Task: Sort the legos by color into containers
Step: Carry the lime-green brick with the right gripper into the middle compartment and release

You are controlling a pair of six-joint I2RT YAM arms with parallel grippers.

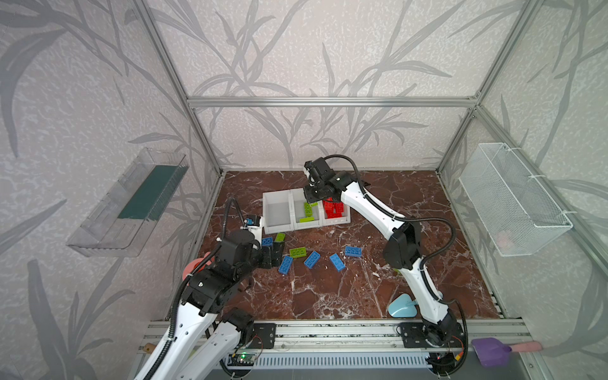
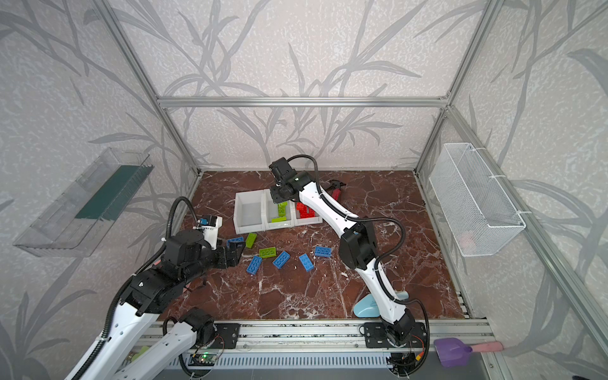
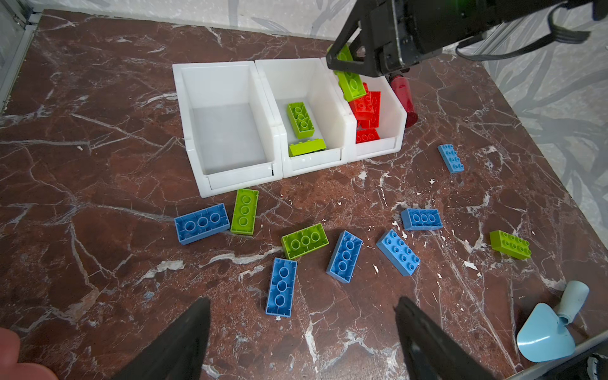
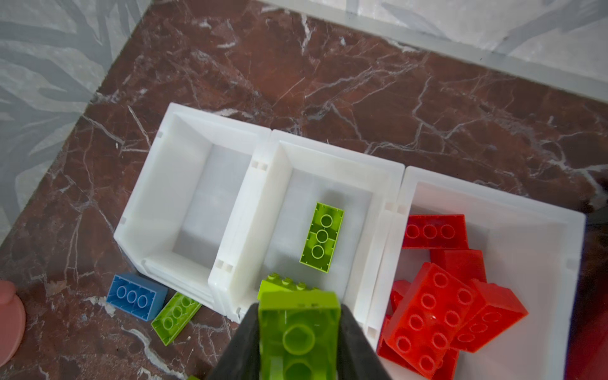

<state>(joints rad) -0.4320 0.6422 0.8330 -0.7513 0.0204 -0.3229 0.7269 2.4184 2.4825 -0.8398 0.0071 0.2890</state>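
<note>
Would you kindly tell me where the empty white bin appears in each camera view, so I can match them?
Top view: empty bin, left end of the row.
Top view: same left end of the row.
Left wrist: end bin farthest from the red legos.
Right wrist: likewise, the end bin farthest from the red legos.
Shared landmark: the blue lego by its front corner, in all four.

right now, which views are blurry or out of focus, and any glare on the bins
Right wrist view: the held green lego and the right claw sit too near the lens and go soft, while the white bins are sharp. Left wrist view: the left claw is blurred, the loose blue legos crisp. In both top views: even light, no strong glare, everything small and slightly soft.
</note>
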